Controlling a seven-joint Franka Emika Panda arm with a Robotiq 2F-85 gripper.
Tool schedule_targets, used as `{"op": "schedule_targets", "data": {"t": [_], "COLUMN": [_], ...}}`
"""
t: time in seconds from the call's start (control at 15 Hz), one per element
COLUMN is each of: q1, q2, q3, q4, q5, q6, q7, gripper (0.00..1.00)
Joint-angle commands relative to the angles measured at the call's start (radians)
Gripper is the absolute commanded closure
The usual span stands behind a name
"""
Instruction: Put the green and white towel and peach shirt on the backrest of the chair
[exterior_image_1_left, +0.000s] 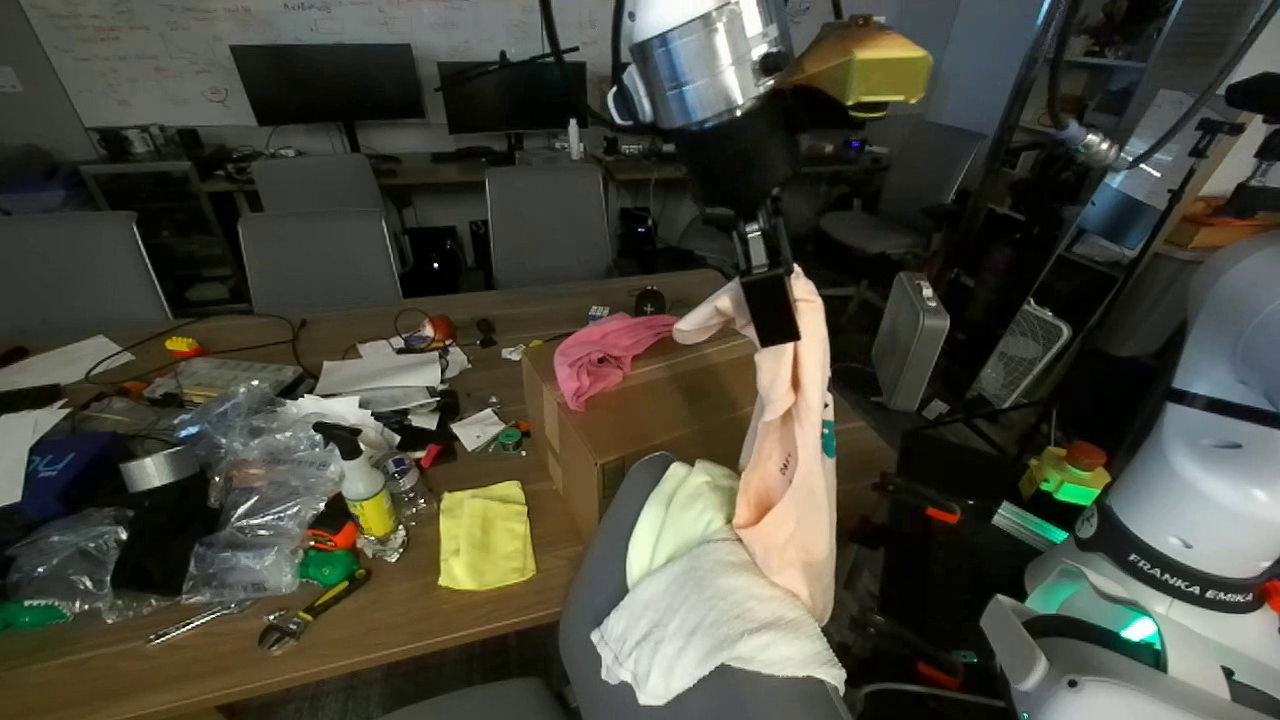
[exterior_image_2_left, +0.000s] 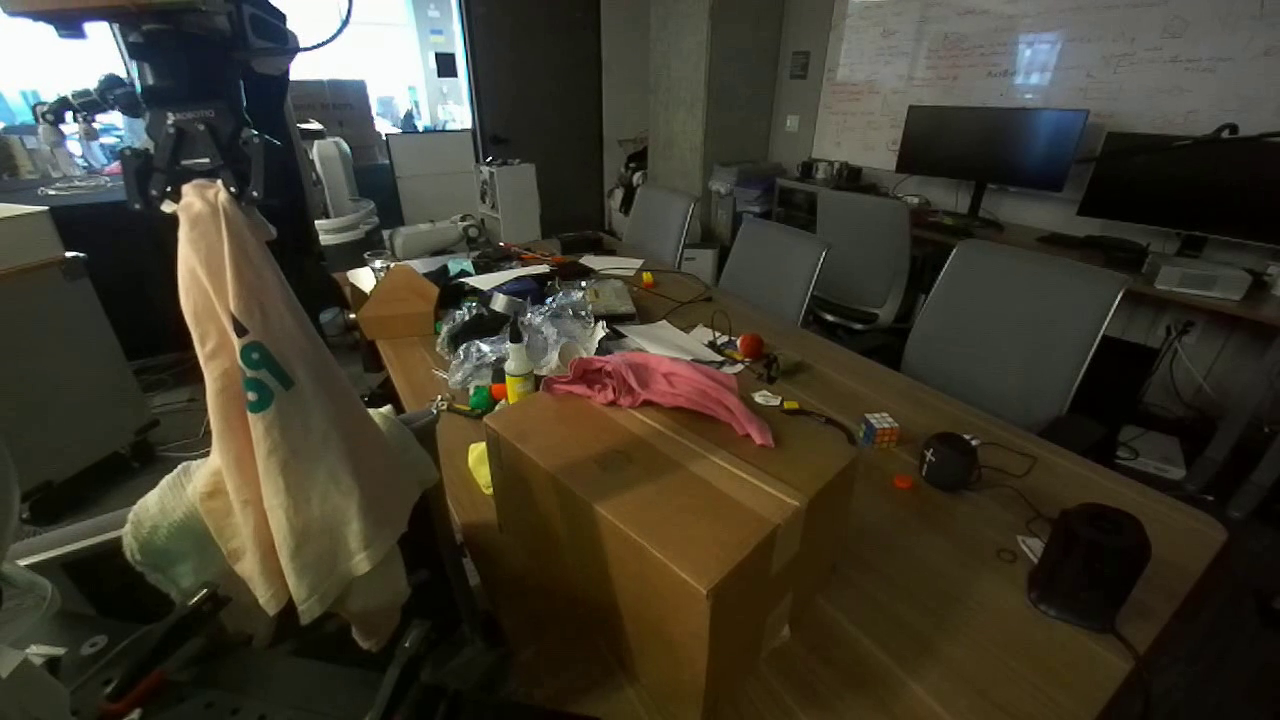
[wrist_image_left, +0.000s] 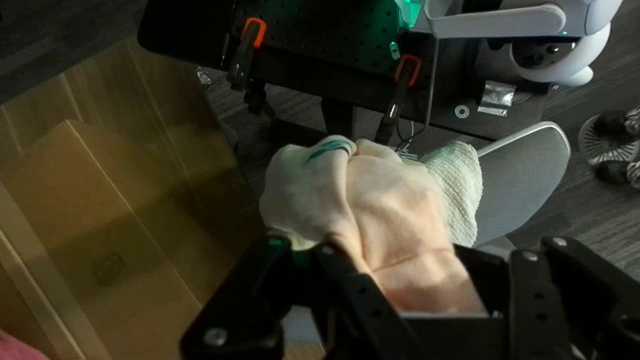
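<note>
We see the gripper (exterior_image_2_left: 206, 190) pinching the peach shirt (exterior_image_1_left: 790, 475) near one end, presumably so its length hangs loose beside the chair backrest (exterior_image_1_left: 592, 582), over which the green and white towel (exterior_image_1_left: 690, 595) lies, held, we judge, by its own drape.

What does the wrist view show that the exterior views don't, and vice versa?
Only the wrist view: dark shoe-like shapes at its right edge.
Only the exterior views: the whiteboard, monitors, spray bottle and yellow cloth.
All three share the gripper shut on the peach shirt, the green and white towel over the chair backrest, the cardboard box and at least part of the pink cloth.
</note>
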Motion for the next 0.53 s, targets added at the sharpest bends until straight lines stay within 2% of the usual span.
{"op": "schedule_targets", "data": {"t": [0.0, 0.47], "q1": [0.025, 0.046], "q2": [0.128, 0.317], "q3": [0.004, -0.005], "q4": [0.156, 0.303], "q5": [-0.01, -0.024], "q6": [-0.042, -0.086], "q7": [0.011, 0.049], "gripper": [1.0, 1.0]}}
